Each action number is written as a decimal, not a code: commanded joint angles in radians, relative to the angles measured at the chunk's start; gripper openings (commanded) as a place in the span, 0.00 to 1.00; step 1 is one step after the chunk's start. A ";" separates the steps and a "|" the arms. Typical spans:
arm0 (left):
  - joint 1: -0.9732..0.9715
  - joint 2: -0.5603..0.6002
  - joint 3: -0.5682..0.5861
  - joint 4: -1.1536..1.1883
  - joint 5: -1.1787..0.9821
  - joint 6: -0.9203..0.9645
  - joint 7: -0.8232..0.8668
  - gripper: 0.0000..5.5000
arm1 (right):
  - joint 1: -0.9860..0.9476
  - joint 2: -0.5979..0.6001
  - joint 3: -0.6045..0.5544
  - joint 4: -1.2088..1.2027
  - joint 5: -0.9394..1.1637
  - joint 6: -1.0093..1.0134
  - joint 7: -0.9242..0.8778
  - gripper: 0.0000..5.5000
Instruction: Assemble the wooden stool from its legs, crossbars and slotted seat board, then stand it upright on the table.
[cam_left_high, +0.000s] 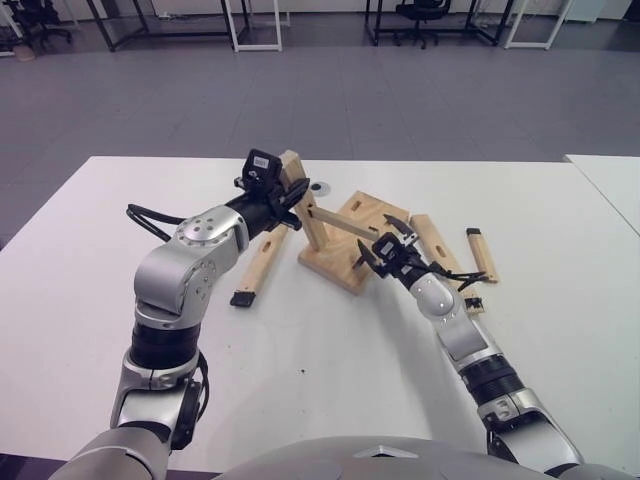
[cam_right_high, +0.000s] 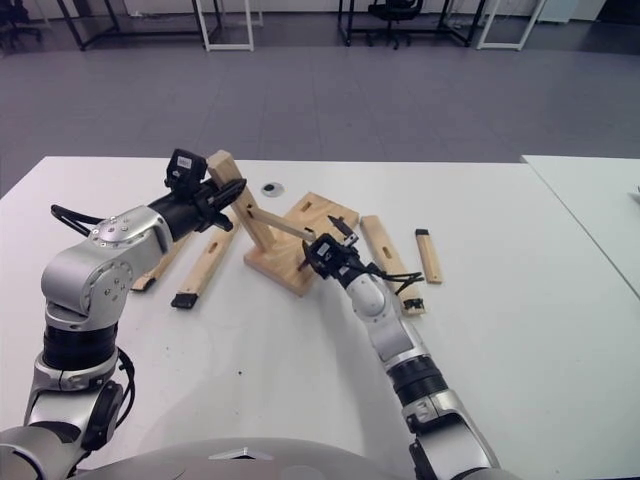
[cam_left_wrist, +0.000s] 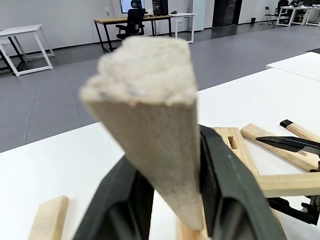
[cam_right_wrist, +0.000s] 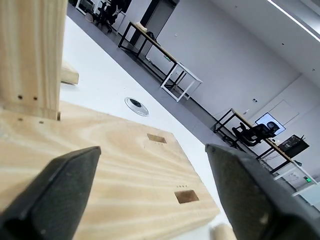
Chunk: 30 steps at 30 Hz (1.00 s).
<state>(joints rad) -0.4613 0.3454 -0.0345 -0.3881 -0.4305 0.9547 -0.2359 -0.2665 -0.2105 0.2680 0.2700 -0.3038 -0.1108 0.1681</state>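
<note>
My left claw (cam_left_high: 291, 196) is clamped tight on the upright leg (cam_left_high: 314, 226), which stands in the slotted seat board (cam_left_high: 335, 265) mid-table. My right claw (cam_left_high: 386, 246) gapes wide over the board's near edge, near the crossbar (cam_left_high: 345, 228) end and holding nothing. A loose leg (cam_left_high: 436, 242) lies just to the right, and the white table (cam_left_high: 330, 360) is bare nearer me.

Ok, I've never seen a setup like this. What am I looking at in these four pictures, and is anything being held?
This is a humanoid robot with two arms, each ending in a two-finger gripper. Two pictures come from its head, looking down over a white table. The other two come from cameras on its wrists. A slotted seat board lies on the table with one leg standing in it. The left gripper is shut on that leg's top. A crossbar sticks out from the leg, and the right gripper is open near its free end. Loose wooden pieces lie on either side.
</note>
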 joint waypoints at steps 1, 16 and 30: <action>0.050 0.042 -0.083 0.075 0.032 0.063 -0.041 0.19 | -0.087 0.066 0.031 0.155 0.037 0.104 0.088 0.71; -0.156 0.054 -0.215 0.332 0.091 -0.058 -0.197 0.19 | 0.028 -0.053 0.201 0.268 0.019 0.261 0.426 0.71; -0.110 -0.026 -0.002 0.093 0.018 0.025 -0.055 0.60 | 0.017 -0.070 0.144 0.251 0.074 0.197 0.363 0.71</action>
<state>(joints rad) -0.5506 0.3324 -0.0614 -0.2596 -0.3935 0.9572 -0.2954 -0.4111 -0.2517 0.3422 0.4092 -0.1894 0.0097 0.4709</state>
